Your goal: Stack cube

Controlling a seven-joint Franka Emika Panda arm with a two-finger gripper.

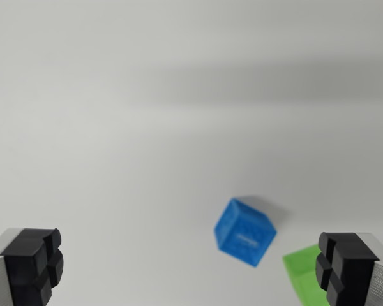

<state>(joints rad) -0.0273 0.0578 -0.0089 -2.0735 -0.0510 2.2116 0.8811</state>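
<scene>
The pincer (191,268) stands wide apart with nothing between its fingers. Each finger is a pale grey metal block tipped with a matt black pad (32,264) moulded in chunky, rounded lobes; one sits at the wrist view's lower left corner, the other at the lower right.

The blue cube (245,231) lies on the worktop (147,127) between the two fingers, nearer the one on the wrist view's right, and touches neither. It looks like hard plastic with slightly rounded edges, turned so one corner points down the picture. Its facing side carries a raised or embossed pattern, too blurred to read as writing.

Just beside it, toward the wrist view's lower right, sits the green cube (303,274), a brighter plastic, partly hidden behind the right finger and cut off by the bottom edge.

The worktop is smooth, plain white and matt, with a soft grey shadow band across its upper part.
</scene>
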